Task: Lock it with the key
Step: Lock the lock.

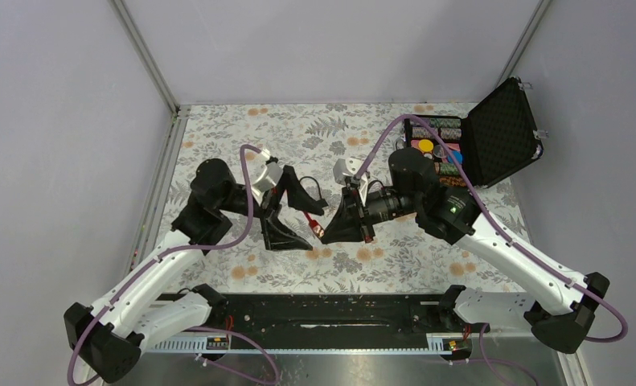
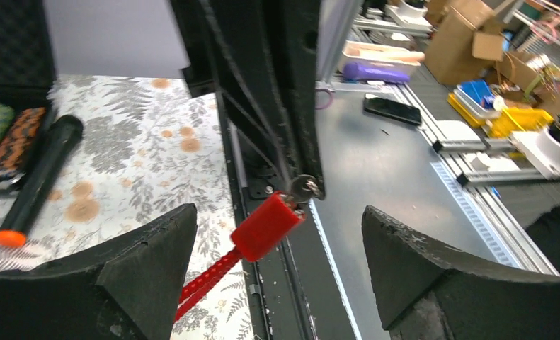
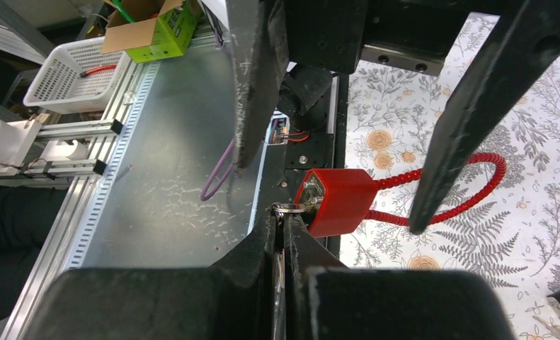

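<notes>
Floral worktop [image 1: 242, 145]; open black case [image 1: 503, 133] at 2 o'clock. Left hand [image 2: 277, 212] spread wide, flanking red lock block [image 3: 337, 198] without contact. Right hand [image 3: 285, 227] pinched tight on key [image 3: 289, 207], at the block's end, just 6 o'clock of worktop centre.

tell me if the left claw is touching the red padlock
Apart. In the left wrist view the left claw stands open around the red padlock, with a clear gap on either side between it and the fingers.
</notes>
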`<state>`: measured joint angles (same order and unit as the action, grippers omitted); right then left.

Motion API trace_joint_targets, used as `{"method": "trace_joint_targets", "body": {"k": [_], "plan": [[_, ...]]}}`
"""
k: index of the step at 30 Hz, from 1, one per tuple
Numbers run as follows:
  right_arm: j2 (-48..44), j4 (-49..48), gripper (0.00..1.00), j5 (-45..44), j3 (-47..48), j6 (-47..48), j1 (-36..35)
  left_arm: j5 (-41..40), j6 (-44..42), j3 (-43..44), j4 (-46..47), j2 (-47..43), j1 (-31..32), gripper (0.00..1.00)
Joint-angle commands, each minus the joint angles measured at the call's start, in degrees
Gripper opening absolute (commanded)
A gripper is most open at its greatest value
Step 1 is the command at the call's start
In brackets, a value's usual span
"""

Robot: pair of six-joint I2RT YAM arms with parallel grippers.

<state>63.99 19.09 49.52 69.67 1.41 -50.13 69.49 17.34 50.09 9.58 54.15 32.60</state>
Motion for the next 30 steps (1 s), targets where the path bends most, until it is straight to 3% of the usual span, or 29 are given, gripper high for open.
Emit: {"method": "trace_joint_targets", "body": {"k": [1,8,15,20,26,27,30], "plan": [[-1.3,-1.0,0.0,4.6,2.9,0.0,0.3,8.0,-7.7,0.8,-1.4,-0.6,2.3,0.83],[-0.9,-2.3,0.0,5.8,3.6,-0.6,0.3,9.1,-11.0,0.7,-4.9,0.9,4.7,0.51],[-1.3,-2.3,0.0,5.1,3.2,-0.7,0.3,5.1,-11.6,1.0,-6.5,0.3,4.8,0.3],[-1.2,-2.3,0.0,2.4,3.0,-2.6,0.3,-2.2,-11.8,2.0,-8.9,-0.6,4.7,0.01],[-1.3,-1.6,0.0,-5.4,2.9,-5.8,0.4,-11.0,-14.4,3.5,-14.7,-2.2,4.7,0.0],[-1.3,-1.1,0.02,-6.8,2.9,-6.0,0.4,-11.8,-15.0,3.6,-15.6,-2.6,4.7,0.0],[-1.4,-0.5,0.22,-9.3,2.3,-6.4,0.5,-13.6,-16.2,3.9,-17.4,-3.6,4.7,0.0]]}}
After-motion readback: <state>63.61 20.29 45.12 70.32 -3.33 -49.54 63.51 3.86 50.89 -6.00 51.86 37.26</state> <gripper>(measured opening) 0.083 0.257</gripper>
